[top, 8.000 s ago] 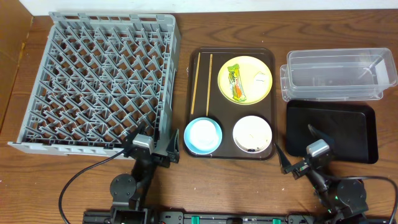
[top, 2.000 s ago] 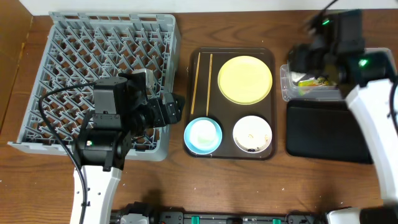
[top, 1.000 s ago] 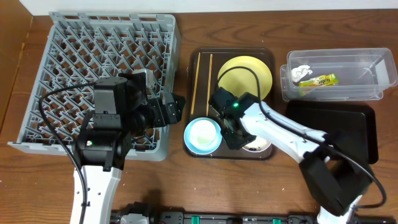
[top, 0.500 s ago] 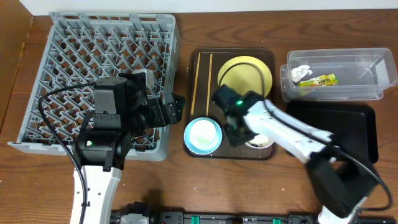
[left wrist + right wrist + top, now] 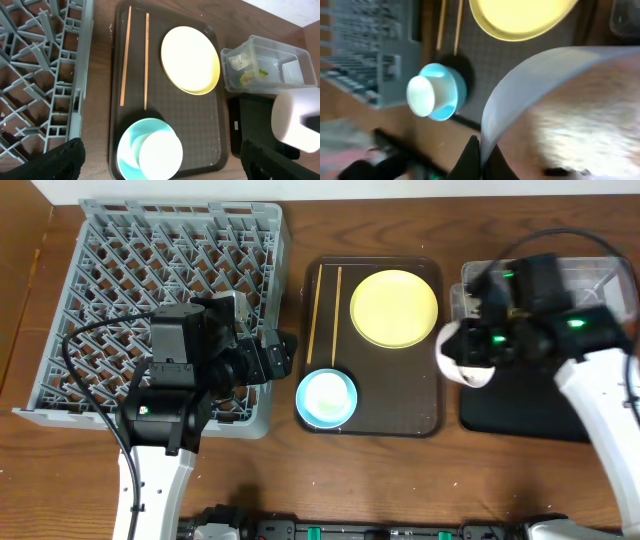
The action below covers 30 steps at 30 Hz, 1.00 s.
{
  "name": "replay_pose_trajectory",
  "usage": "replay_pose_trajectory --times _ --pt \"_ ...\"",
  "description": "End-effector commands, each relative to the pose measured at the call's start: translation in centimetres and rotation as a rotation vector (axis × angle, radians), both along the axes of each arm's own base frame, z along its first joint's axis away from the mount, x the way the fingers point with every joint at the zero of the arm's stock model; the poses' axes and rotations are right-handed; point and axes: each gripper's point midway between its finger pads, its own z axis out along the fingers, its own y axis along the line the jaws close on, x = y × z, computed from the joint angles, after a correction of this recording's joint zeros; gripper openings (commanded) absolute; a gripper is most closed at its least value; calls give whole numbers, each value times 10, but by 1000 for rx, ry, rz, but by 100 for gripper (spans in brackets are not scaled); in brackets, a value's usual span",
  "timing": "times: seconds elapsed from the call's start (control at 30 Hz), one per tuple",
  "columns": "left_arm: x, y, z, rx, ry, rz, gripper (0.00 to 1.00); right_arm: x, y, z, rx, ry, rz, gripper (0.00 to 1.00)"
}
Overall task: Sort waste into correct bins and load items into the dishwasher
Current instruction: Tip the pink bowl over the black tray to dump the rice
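Note:
My right gripper (image 5: 492, 340) is shut on the rim of the white bowl (image 5: 462, 360), which hangs tilted above the left edge of the black tray (image 5: 535, 405). In the right wrist view the rim (image 5: 487, 135) is pinched between my fingers, and the bowl's inside is blurred. The yellow plate (image 5: 394, 308), the chopsticks (image 5: 314, 310) and the blue bowl (image 5: 327, 398) holding the white cup (image 5: 160, 155) lie on the brown tray (image 5: 420, 405). The wrapper (image 5: 250, 77) and tissue (image 5: 236, 62) sit in the clear tub (image 5: 590, 295). My left gripper (image 5: 162, 165) hangs open above the near right corner of the grey rack.
The grey dish rack (image 5: 150, 290) fills the left side, and my left arm hovers over its near right corner. The clear tub stands directly behind the black tray at the right. Bare wooden table runs along the front edge.
My right gripper has lifted the white bowl off the brown tray and carried it right, over the black tray's left edge. The left arm has risen and moved a little toward the back.

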Motion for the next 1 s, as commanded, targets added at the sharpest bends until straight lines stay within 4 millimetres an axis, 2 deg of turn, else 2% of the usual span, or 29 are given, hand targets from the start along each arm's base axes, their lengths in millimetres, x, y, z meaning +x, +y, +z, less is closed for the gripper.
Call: replay_pose_trajectory --times 0.0,0.23,0.37,0.4,0.53,0.63,0.73,0.87,0.97 --pt "0 -3 10 -16 -18 -10 99 -8 -7 14 242 -40 89 1" --pt "0 -3 10 -16 -18 -10 99 -8 -45 -1 544 -151 23 1" --pt "0 -3 10 -16 -18 -10 99 -7 -76 -23 575 -189 -90 1" --pt "0 -3 10 -16 -18 -10 99 -7 -81 -23 601 -214 -102 1" --pt "0 -3 10 -16 -18 -10 99 -11 -88 -23 652 -296 -97 1" --pt "0 -3 10 -16 -18 -10 99 -17 -86 -31 644 -316 -81 1" --pt "0 -3 10 -16 -18 -10 99 -21 -83 -30 663 -352 -57 1" --pt "0 -3 10 -16 -18 -10 99 -21 -82 -24 694 -376 -47 1" --pt "0 -3 10 -16 -18 -10 99 -17 -86 -35 635 -357 -60 1"
